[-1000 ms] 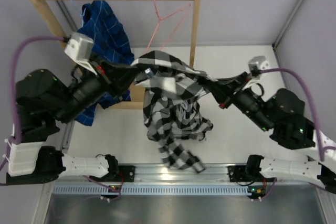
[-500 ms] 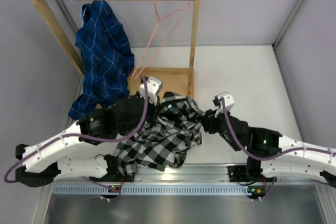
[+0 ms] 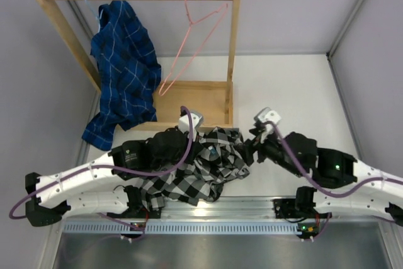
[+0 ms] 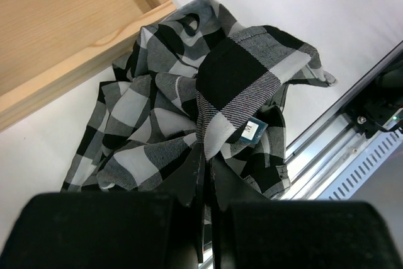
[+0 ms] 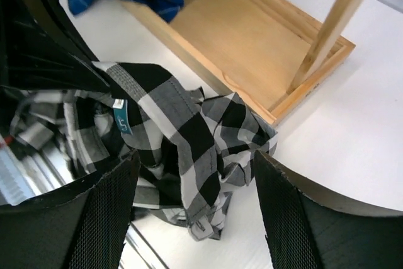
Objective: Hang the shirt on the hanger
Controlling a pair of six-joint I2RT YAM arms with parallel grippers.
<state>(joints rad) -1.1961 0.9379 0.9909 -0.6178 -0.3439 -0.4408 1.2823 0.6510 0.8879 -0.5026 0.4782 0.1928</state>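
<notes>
The black-and-white check shirt lies in a crumpled heap on the table in front of the rack base. My left gripper is shut on a fold of the shirt near its teal label; from above it sits low over the heap. My right gripper stands open just above the shirt's right edge, nothing between its mesh fingers; from above it is at the heap's right side. The pink wire hanger hangs bare on the wooden rail at the back.
A dark blue grid shirt hangs on the rack's left side and drapes down to the table. The rack's wooden base tray and upright post stand just behind the heap. A metal rail runs along the near edge.
Both arms came down from holding the shirt spread in the air to the table. The shirt now lies in a heap. My right gripper opened and let go of it.
</notes>
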